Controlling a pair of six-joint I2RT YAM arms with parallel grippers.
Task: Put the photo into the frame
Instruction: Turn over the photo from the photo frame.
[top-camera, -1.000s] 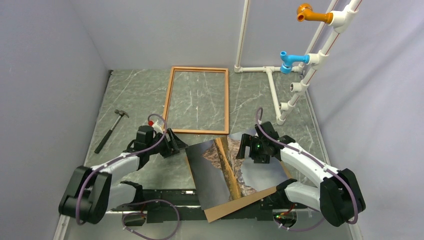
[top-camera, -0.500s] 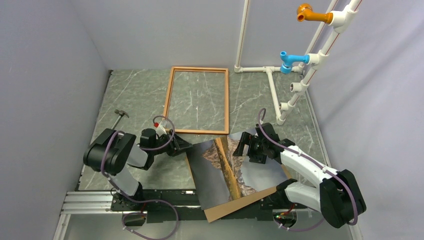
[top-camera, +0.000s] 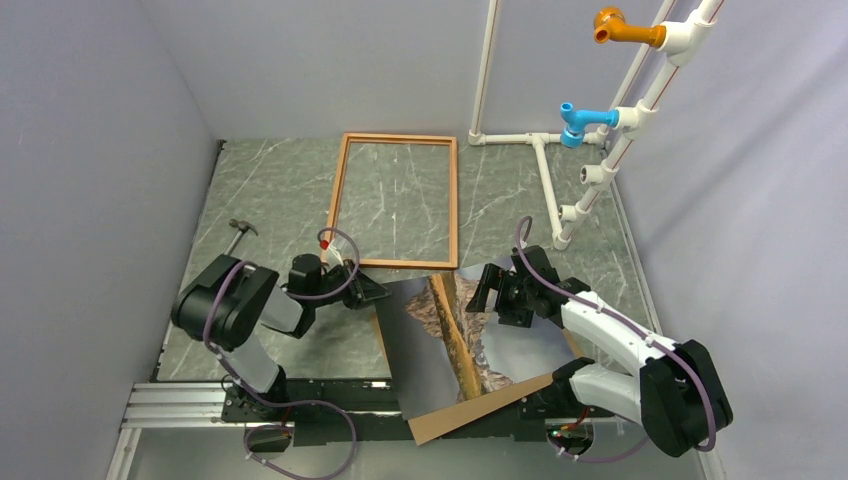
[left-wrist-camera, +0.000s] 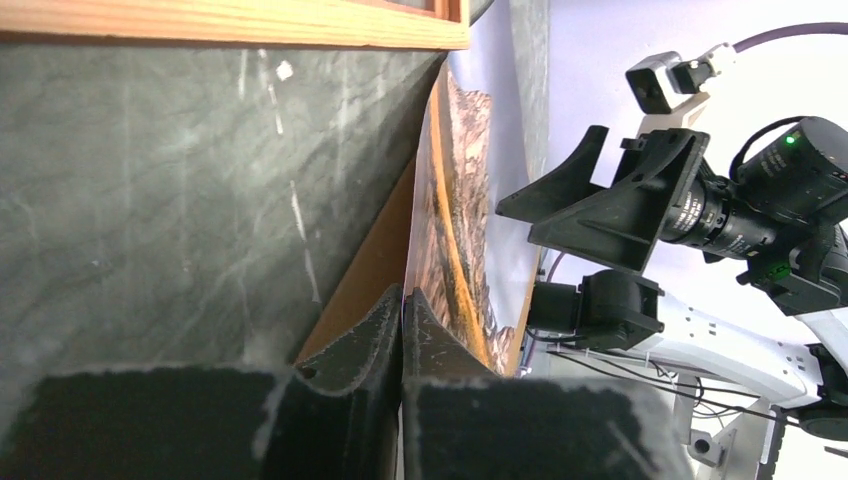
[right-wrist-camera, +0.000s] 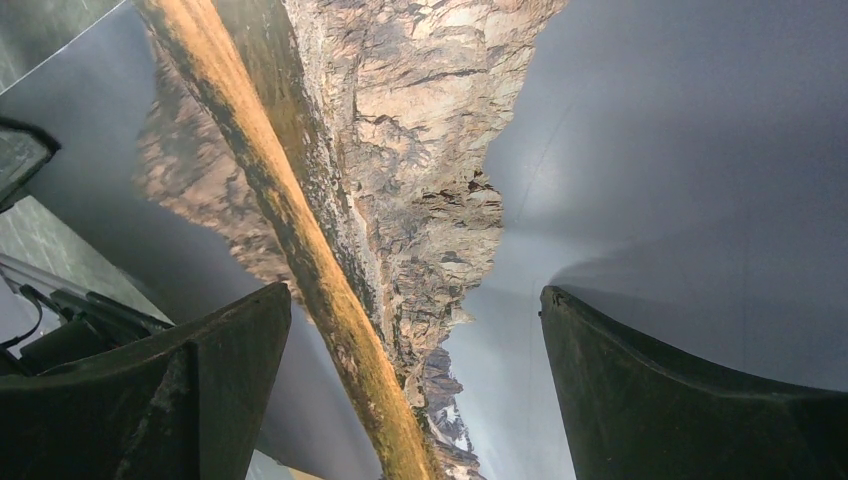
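The photo (top-camera: 430, 340), a mountain mirrored in a lake, lies picture side up on a brown backing board (top-camera: 470, 412) near the arms. My left gripper (top-camera: 377, 293) sits low at the photo's left edge. In the left wrist view its fingers (left-wrist-camera: 403, 300) are pressed together with the photo's thin edge (left-wrist-camera: 455, 190) running in between them. My right gripper (top-camera: 487, 290) hovers over the photo's upper middle, and its wrist view shows the jaws (right-wrist-camera: 415, 300) wide apart above the print (right-wrist-camera: 400, 150). The reddish-brown wooden frame (top-camera: 395, 264) lies flat just beyond the photo.
A hammer (top-camera: 240, 228) lies left of the frame, its handle partly hidden behind my left arm. A white pipe rack (top-camera: 545, 170) with blue and orange fittings stands at the back right. Grey walls close in on the left, right and back.
My left arm has folded back at the elbow while its gripper slid right to the photo's left edge and shut on it. The right arm has barely moved.
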